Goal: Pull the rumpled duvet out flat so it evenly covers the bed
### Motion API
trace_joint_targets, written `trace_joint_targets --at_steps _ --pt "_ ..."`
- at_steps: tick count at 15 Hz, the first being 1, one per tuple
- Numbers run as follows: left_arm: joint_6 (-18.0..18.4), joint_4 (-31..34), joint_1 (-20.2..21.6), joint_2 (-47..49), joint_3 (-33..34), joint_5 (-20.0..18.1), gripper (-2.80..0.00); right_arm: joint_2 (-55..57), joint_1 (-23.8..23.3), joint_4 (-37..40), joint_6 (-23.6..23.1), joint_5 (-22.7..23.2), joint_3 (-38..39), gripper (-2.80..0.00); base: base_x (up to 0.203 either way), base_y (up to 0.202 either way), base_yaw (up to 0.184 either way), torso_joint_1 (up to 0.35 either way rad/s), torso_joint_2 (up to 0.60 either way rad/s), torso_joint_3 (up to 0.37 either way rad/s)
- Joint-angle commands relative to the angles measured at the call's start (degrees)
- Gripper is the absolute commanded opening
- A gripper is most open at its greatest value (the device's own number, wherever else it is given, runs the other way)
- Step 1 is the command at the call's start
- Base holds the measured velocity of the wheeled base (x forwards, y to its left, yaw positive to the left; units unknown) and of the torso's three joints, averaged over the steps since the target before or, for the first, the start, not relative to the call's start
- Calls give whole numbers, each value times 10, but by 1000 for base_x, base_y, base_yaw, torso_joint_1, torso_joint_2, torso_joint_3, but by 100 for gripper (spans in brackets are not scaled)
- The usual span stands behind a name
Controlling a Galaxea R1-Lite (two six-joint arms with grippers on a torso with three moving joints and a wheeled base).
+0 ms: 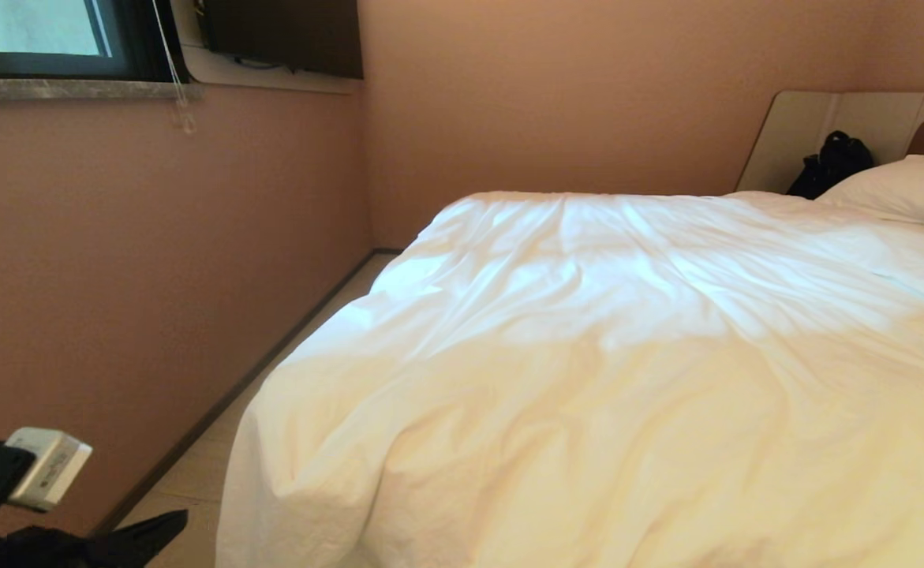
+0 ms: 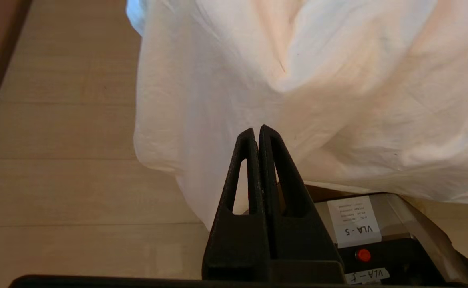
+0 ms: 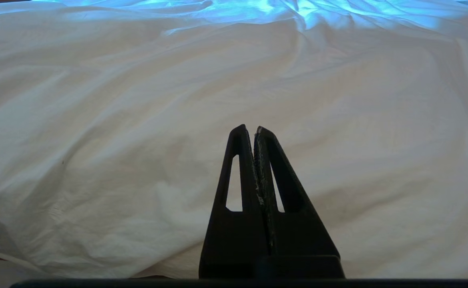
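My left tool (image 2: 256, 134) is clenched on nothing, its two fingers pressed tip to tip, and it hangs just off the near-left corner of the bed (image 2: 325, 192), over the wooden floor (image 2: 58, 160). Ahead of it the duvet (image 2: 297, 80) drapes over that corner in a loose fold, not touching the tool, and a black-and-grey box with a red button shows under the hem just to the right of the fingers. My right tool (image 3: 254, 131) is likewise clenched and empty, held low at the near edge of the bed with the duvet spreading away in front of it across the mattress. From the head view, the duvet (image 1: 627, 355) lies over nearly the whole visible bed, running from the near edge to the far side by the wall (image 1: 154, 260) and up toward the pillow (image 1: 911, 189) beside a black bag (image 1: 828, 166); no mattress sheet shows that I can make out. I judge the spreading to be largely done: the cover is broad and roughly even, with only soft creases and a bunched fold at the corner ahead of my left tool. What may be left is smoothing that corner; I cannot see the right side of the bed to judge the overhang there.
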Motion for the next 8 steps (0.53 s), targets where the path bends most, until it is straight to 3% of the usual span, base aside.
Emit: trace_joint_targets --at_steps 1,6,8 --pt "-1 31 0 -97 -5 4 -280 1 0 0 0 0 0 -280 0 0 0 0 0 0" --pt "-14 185 0 -260 -37 28 -280 1 0 0 0 0 0 -280 0 0 0 0 0 0" --pt "-22 206 1 -293 -40 71 -280 1 0 0 0 0 0 -280 0 0 0 0 0 0"
